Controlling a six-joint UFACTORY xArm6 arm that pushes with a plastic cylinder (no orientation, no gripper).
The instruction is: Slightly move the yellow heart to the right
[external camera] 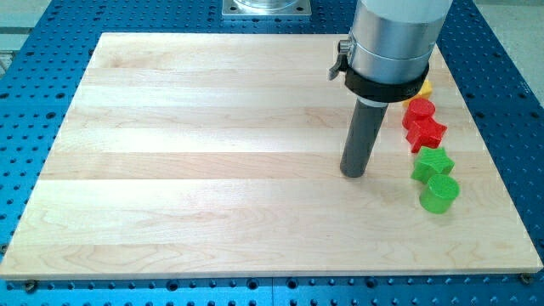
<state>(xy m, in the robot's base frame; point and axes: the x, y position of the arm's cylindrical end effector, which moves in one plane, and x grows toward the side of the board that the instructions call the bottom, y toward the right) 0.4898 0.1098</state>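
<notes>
The yellow heart [424, 87] shows only as a small yellow sliver at the view's upper right, mostly hidden behind the arm's silver body. My tip [353, 173] rests on the wooden board [212, 170], below and to the left of the heart. A red block [418, 109] and a red star [426, 132] lie just below the heart. A green star [432, 162] and a green cylinder [439, 192] continue the column downward. My tip is left of the green star, with a gap between them.
The blocks form a column near the board's right edge. A blue perforated table [510, 102] surrounds the board. The arm's silver body [393, 38] covers the upper right of the board.
</notes>
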